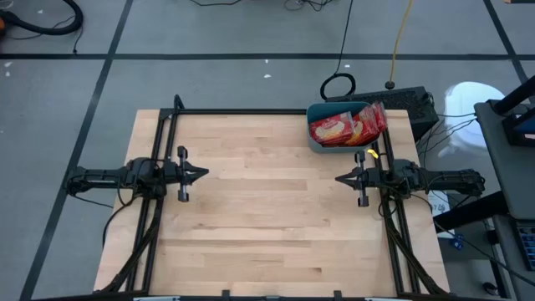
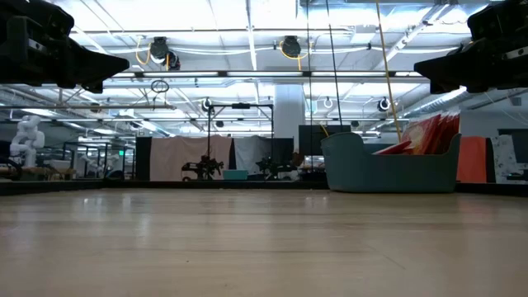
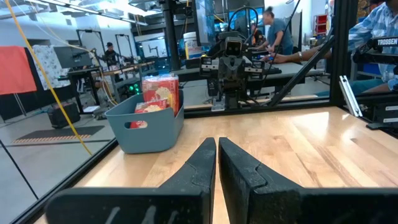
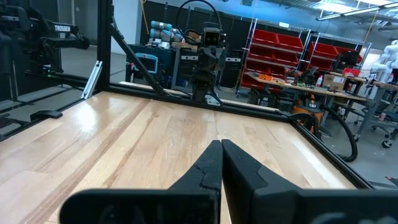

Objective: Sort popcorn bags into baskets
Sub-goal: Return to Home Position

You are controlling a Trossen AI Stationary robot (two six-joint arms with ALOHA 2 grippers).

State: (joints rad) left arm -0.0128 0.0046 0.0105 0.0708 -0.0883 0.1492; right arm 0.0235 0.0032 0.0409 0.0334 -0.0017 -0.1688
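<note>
Left gripper (image 3: 216,149) and right gripper (image 4: 221,149) are both clenched on nothing, facing across the surface (image 1: 267,209); bags (image 1: 347,125) sit piled in the bin (image 1: 312,134) near the right gripper, far from the left.

**Table, box and the room behind**

A wooden table (image 1: 267,226) stretches between the jaws of the left gripper (image 1: 204,174) and the right gripper (image 1: 338,178). A black box (image 1: 410,102) sits past the table edge, to the side of the right jaws. Far ahead of the left jaws are people (image 3: 278,31). Far ahead of the right jaws are red shelves (image 4: 280,53).
</note>
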